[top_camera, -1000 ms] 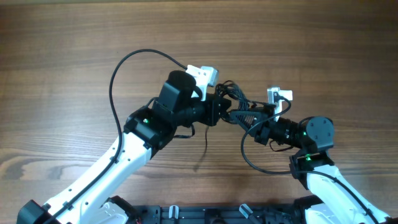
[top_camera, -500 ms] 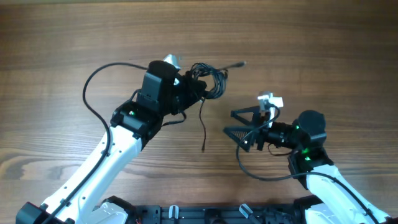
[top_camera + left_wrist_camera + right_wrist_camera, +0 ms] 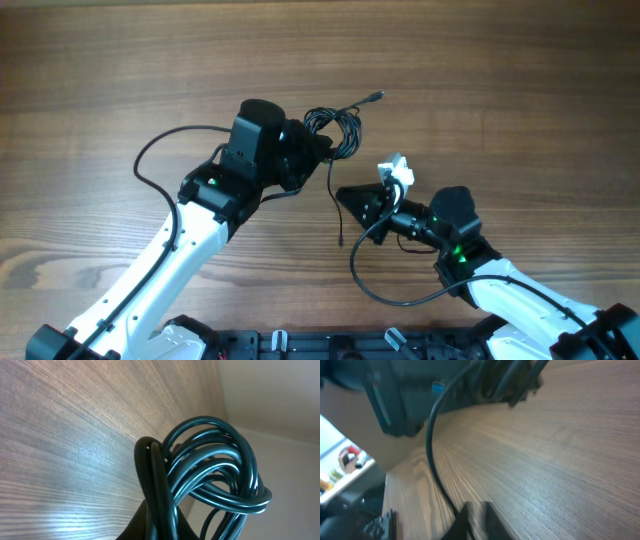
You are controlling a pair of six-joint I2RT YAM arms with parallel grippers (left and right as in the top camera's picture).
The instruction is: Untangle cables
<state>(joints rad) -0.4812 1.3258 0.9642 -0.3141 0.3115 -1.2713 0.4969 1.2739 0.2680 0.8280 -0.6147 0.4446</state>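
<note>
- Coil of thin black cables (image 3: 342,128) sat clamped in left claw (image 3: 314,146) above wooden tabletop's (image 3: 500,70) middle.
- Right claw (image 3: 350,200) was nearly shut; tugging the hanging strand (image 3: 333,200) might tighten knots.

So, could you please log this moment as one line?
left gripper: holding bunched cables | right gripper: near hanging strand, grasp unclear | status: tangled coil

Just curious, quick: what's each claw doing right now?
Left claw: closed on the cable coil.
Right claw: closing, nearly shut.
</note>
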